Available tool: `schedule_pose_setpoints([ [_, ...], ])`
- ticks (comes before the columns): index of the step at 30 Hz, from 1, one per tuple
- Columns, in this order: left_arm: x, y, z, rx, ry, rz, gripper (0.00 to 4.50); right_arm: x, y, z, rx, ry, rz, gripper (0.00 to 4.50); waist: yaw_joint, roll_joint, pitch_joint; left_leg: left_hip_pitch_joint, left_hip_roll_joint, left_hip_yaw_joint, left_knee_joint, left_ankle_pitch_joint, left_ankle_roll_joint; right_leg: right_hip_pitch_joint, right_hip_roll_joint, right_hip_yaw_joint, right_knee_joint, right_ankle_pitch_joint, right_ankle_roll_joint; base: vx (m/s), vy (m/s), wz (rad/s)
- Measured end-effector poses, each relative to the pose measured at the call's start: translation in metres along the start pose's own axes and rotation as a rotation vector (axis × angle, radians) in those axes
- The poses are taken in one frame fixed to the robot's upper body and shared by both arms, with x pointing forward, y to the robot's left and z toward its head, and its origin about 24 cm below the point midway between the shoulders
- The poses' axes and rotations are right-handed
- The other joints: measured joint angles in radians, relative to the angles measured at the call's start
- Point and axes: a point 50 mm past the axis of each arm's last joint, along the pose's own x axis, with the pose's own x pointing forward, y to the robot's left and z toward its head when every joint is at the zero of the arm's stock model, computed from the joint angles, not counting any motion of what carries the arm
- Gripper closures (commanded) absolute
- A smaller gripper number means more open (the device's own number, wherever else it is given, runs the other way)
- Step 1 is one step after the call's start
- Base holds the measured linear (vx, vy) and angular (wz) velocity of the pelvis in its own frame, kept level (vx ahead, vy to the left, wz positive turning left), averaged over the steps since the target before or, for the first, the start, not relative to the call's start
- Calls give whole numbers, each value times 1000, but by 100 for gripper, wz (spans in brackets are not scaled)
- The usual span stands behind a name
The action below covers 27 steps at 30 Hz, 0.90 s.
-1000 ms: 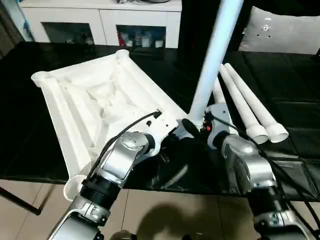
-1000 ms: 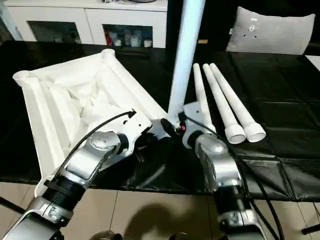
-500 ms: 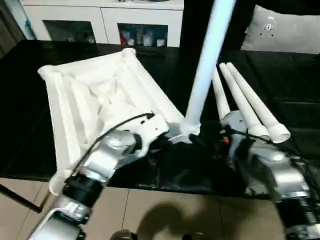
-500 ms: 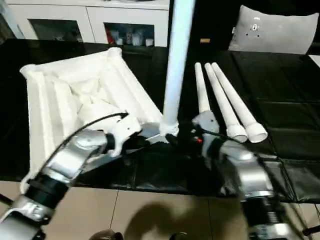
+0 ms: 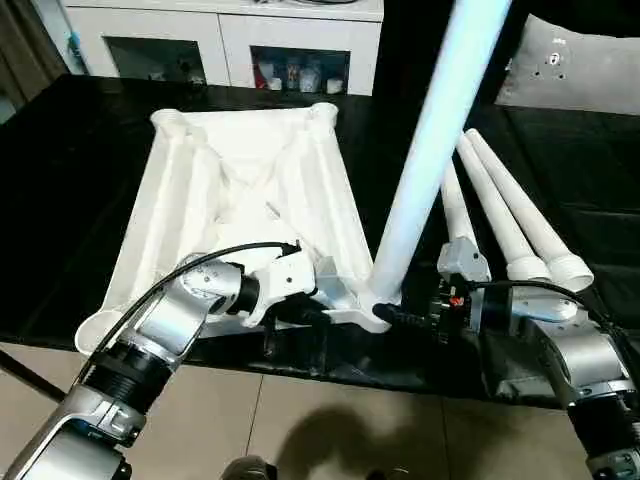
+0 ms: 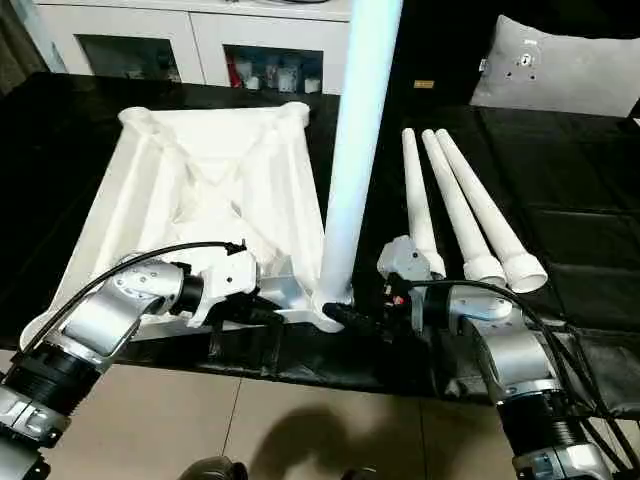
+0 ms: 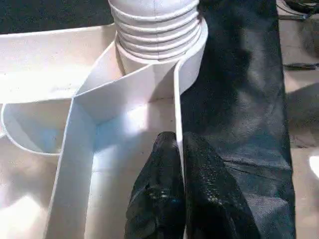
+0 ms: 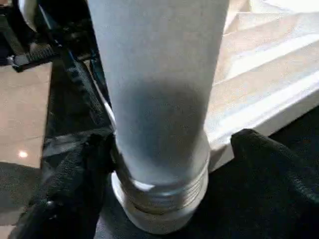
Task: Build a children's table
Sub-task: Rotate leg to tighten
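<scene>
On the black sheet: the white table top (image 5: 240, 200) lies upside down, ribs facing up, a round socket at each corner
Standing leg: one white leg (image 5: 425, 165) rises from the socket at the table top's near right corner, leaning slightly; its threaded end (image 7: 154, 22) sits in that socket with several threads still showing above the rim
Spare legs: three more white legs (image 6: 465, 205) lie side by side to the right of the table top, well apart from it, thick ends toward the robot
Left gripper (image 7: 178, 149): pinched tight on the thin side wall of the table top, just beside the socket that holds the standing leg, one finger on each side of the wall
Right gripper (image 8: 159, 164): spread wide at the base of the standing leg, one finger (image 8: 70, 174) on each side of it, with a gap at the other finger; nothing clamped
Cabinet (image 5: 220, 35): white with glass doors, beyond the far edge of the table top
</scene>
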Motion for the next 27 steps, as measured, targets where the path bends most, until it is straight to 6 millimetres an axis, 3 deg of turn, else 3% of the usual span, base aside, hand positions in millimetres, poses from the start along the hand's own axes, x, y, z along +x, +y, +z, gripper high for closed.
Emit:
schedule_pose_setpoints([
  [11, -1, 0, -1, 11, 2, -19, 450, 3, 4, -3, 15, 7, 44, 169, 2, 0, 0, 0, 0, 0, 1, 0, 0, 0, 0, 0, 1, 0, 0, 0, 0, 0],
  [22, 0, 0, -1, 1, -5, -21, 450, 6, 6, -4, 45, -2, 42, 180, 2, -1, -1, 1, 0, 0, 3, 0, 0, 1, 0, 0, 3, 0, 0, 0, 0, 0],
  [27, 6, 3, 0, -81, -22, 62, 450, 13, 5, -5, 95, -21, -59, 180, -2, -1, -1, 3, 0, 0, 5, 0, -2, 2, 0, 0, 4, 2, -2, 0, 0, 0],
])
